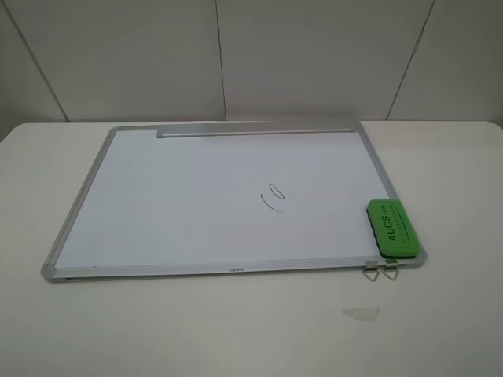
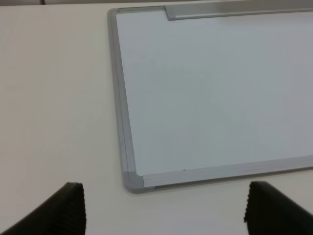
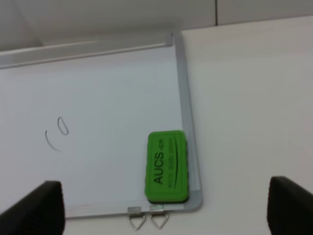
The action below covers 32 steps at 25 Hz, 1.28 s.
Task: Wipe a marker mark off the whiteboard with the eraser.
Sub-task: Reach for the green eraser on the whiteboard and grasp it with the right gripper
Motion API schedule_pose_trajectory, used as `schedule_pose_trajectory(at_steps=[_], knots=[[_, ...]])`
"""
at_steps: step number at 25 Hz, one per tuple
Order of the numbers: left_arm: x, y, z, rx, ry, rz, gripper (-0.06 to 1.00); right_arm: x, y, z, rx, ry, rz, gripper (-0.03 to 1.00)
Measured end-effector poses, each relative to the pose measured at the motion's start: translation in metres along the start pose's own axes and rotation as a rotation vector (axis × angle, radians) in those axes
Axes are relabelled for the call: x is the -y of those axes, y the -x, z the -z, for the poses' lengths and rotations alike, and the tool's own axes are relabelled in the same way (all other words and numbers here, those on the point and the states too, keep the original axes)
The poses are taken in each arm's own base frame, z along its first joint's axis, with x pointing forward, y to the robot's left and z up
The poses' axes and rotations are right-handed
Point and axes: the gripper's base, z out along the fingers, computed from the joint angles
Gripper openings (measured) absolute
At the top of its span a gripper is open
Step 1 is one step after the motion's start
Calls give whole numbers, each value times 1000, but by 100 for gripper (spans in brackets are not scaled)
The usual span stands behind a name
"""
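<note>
While both grippers gaped wide with nothing in them, the eraser [image 1: 394, 228] sat on the whiteboard's [image 1: 196, 196] near right corner, just inside the frame and close to the two clips [image 1: 381, 272]. The right gripper [image 3: 166, 208] was plainly the nearer. The green block lay straight ahead of it, long axis running along the right frame edge, so closing across the narrow width looked natural. The left gripper [image 2: 168, 210] faced the near left corner, well apart. The marker mark [image 1: 273, 197] lay left of the eraser, toward mid-board.

Illegibly small print on the eraser [image 3: 167, 166]; whiteboard [image 2: 220, 98] partly outside both wrist views.
</note>
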Motion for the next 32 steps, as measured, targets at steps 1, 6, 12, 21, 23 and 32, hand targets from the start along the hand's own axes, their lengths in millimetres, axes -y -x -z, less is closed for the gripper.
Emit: schedule_pose_trajectory(at_steps=[1,6,12,21,23,32], knots=[[0,0,0,0,0,0,68,-1,7,-8,-41,5,4,83],[0,0,0,0,0,0,68,-1,37,-49,-232,0,-1,83],[0,0,0,0,0,0,68,-3,66,-104,-428,38,-5,83],[0,0,0,0,0,0,68,-6,78,-187,-676,53,23,83],[0,0,0,0,0,0,68,-18,76,-203,-705,61,98,83],[0,0,0,0,0,0,68,-37,65,-263,-814,-36,233,83]])
